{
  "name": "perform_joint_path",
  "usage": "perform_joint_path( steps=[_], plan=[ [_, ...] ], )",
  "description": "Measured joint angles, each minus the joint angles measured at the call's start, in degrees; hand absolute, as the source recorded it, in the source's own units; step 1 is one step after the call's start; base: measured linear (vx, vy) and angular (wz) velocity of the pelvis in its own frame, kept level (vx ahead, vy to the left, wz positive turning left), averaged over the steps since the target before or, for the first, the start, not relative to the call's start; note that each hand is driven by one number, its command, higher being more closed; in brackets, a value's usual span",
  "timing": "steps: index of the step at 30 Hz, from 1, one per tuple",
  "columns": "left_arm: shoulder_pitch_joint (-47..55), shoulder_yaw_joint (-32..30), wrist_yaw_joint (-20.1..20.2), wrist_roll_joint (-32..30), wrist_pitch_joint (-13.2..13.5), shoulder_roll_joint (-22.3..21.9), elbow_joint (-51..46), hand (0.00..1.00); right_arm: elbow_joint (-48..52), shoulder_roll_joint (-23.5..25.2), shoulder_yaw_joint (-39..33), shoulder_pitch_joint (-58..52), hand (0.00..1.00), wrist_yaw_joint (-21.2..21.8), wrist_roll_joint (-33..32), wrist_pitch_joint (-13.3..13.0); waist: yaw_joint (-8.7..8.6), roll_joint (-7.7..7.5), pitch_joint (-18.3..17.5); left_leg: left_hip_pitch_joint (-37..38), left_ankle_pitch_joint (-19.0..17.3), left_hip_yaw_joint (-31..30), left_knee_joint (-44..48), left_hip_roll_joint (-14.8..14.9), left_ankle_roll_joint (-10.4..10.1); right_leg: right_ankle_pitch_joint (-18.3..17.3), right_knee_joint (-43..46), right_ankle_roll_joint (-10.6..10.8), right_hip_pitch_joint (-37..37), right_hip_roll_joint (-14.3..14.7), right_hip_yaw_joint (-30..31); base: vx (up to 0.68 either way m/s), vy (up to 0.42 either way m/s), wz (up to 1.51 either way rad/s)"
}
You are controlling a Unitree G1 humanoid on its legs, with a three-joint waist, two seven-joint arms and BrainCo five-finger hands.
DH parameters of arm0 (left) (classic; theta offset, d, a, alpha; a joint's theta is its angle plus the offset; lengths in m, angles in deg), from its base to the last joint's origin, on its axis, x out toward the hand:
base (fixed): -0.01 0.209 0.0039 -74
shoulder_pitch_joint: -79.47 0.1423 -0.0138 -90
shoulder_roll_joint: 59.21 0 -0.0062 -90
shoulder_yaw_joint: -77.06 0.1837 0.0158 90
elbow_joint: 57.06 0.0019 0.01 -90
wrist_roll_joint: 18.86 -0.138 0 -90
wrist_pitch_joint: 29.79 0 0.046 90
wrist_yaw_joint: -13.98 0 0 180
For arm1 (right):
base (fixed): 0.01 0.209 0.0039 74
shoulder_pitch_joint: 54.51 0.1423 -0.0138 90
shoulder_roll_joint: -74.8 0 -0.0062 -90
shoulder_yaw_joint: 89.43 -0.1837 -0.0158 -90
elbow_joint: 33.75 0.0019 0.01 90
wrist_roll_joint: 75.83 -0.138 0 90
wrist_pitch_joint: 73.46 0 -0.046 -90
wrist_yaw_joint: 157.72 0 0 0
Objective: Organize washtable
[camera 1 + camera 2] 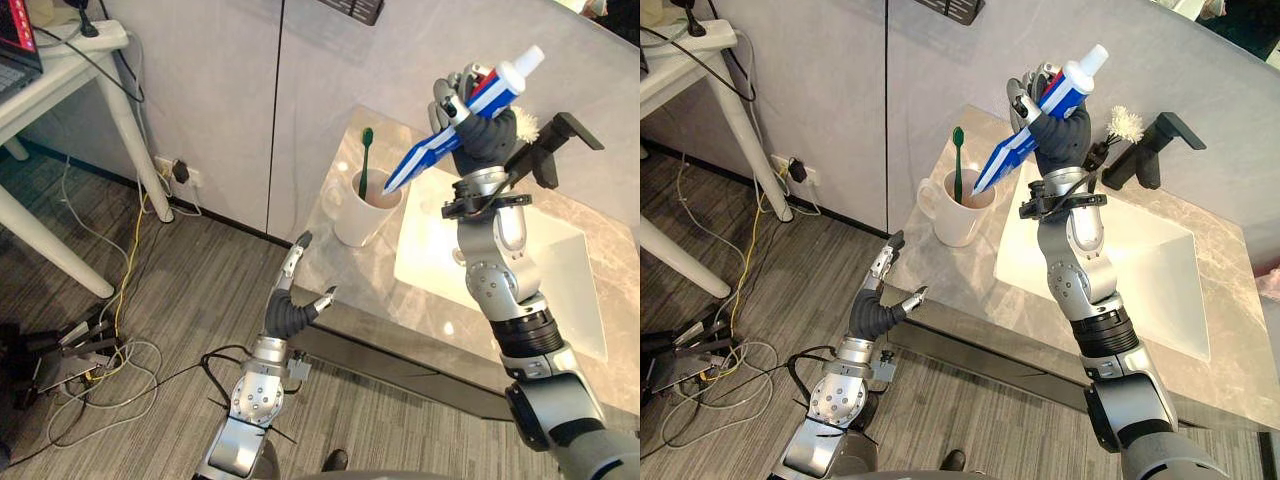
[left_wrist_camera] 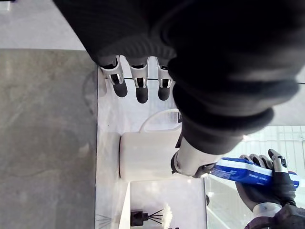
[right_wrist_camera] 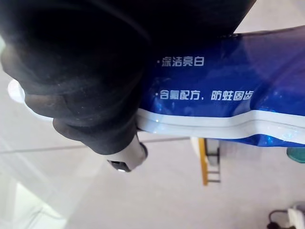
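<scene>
My right hand [image 1: 470, 108] is raised above the washtable and shut on a blue, white and red toothpaste tube [image 1: 455, 126], also close up in the right wrist view [image 3: 224, 86]. The tube slants with its white cap up and its flat end just above a white mug [image 1: 365, 208]. A green toothbrush [image 1: 365, 160] stands in the mug. My left hand [image 1: 296, 300] hovers low at the table's near left edge, open, fingers straight toward the mug [image 2: 147, 155].
A white basin [image 1: 500, 265] is sunk in the grey stone top, with a black tap [image 1: 548, 148] behind it. A white flower in a small black vase [image 1: 1122, 125] stands beside the tap. A white desk [image 1: 60, 70] and cables [image 1: 90, 370] are at the left.
</scene>
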Motion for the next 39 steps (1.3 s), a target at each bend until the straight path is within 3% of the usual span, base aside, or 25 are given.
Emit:
perform_joint_path(
  steps=[25,39],
  plan=[
    [-0.1,0.0,0.1,0.1,1.2,1.1,-1.9,0.00,0.0,0.7,0.6,1.2,1.00,0.0,0.0,0.1,0.06,-0.32,1.5,-1.2,0.0,0.1,0.1,0.1,0.0,0.0,0.1,0.0,-1.1,0.0,0.1,0.00,0.000,0.00],
    [-0.3,-0.1,0.1,0.1,2.4,1.6,-3.0,0.00,-0.2,2.5,5.4,1.0,1.00,0.5,0.4,2.3,0.15,-1.36,3.2,-1.3,0.0,0.2,0.1,0.2,0.0,0.0,0.9,0.0,-1.7,0.0,0.3,0.00,0.000,0.00]
  ],
)
